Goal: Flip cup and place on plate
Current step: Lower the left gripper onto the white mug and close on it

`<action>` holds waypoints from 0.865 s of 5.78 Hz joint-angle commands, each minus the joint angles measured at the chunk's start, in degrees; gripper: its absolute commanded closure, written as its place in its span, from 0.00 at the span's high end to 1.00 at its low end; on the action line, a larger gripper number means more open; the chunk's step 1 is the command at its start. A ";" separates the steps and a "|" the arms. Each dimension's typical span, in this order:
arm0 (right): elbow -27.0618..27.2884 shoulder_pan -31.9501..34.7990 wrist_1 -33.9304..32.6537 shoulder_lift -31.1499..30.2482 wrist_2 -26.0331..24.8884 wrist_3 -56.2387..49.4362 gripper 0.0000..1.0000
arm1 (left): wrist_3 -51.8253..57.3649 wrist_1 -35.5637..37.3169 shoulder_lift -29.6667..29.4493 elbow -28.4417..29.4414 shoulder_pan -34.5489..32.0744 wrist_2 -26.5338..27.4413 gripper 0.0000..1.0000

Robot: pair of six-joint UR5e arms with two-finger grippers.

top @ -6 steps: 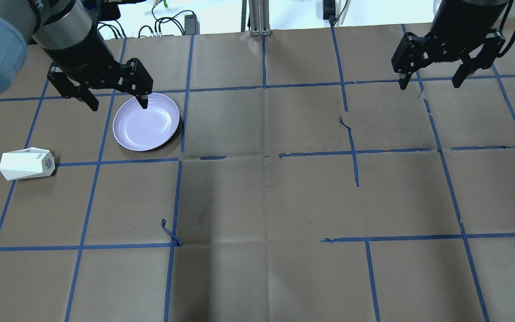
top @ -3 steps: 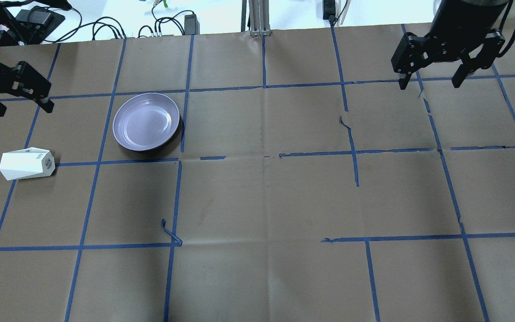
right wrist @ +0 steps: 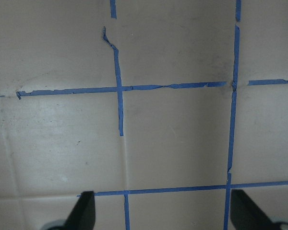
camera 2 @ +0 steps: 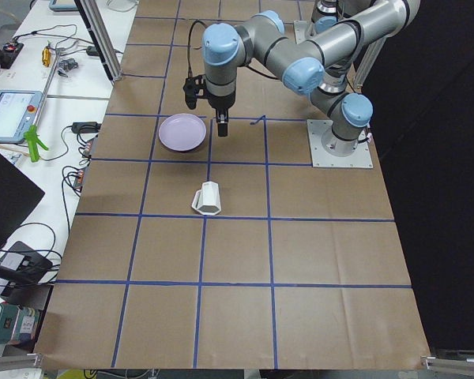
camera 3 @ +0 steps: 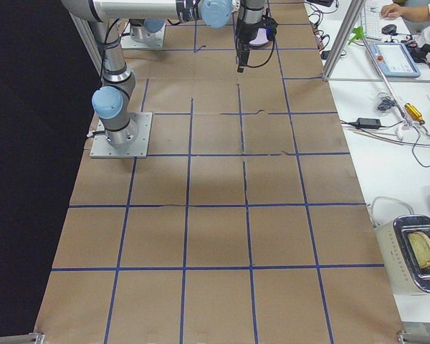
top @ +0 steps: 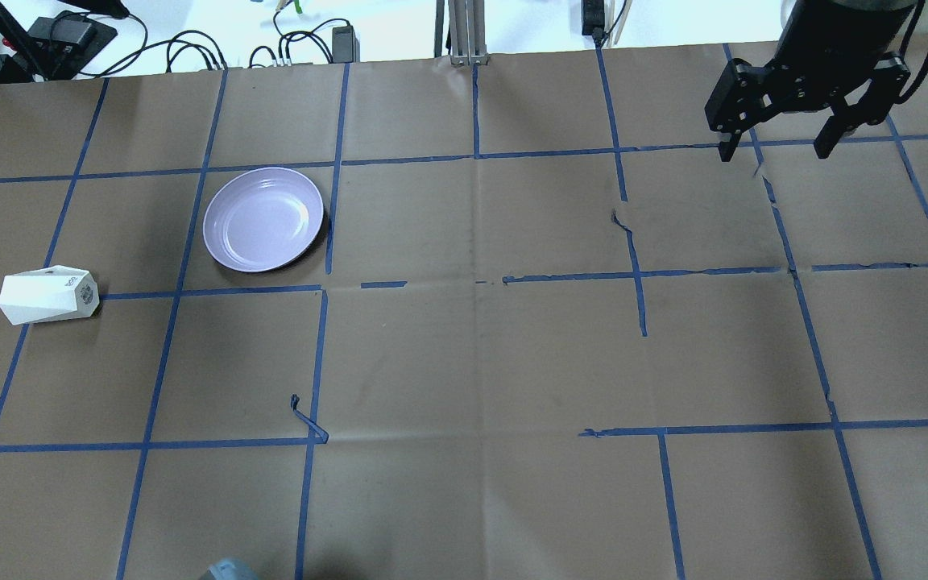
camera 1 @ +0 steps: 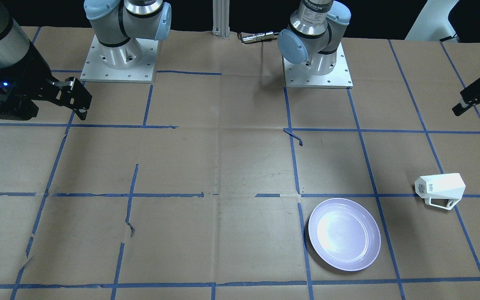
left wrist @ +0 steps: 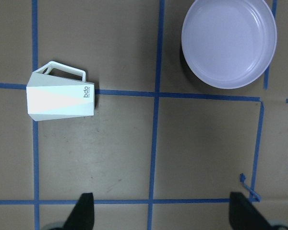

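The cup [top: 49,296] lies on its side well in from the table's left edge, apart from the plate [top: 263,219]. The left claw [camera 1: 475,109] and the right claw [top: 772,151] both hang spread, empty. I'd worry a skewed pinch on those slanted faces squirts it away.

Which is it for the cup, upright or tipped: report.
Tipped. The cup lies on its side on the paper, a long faceted wall facing up and the handle pointing sideways, apart from the plate.
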 commanded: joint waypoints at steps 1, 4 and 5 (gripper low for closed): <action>0.00 0.00 0.00 0.00 0.00 0.00 1.00 | 11.42 -0.23 -7.14 1.26 8.76 -3.48 0.98; 0.00 0.00 0.00 0.00 0.00 0.00 1.00 | 15.69 0.38 -20.85 7.30 9.94 -7.72 0.98; 0.00 0.00 0.00 0.00 0.00 0.00 1.00 | 15.95 0.38 -25.67 8.46 9.94 -9.64 0.98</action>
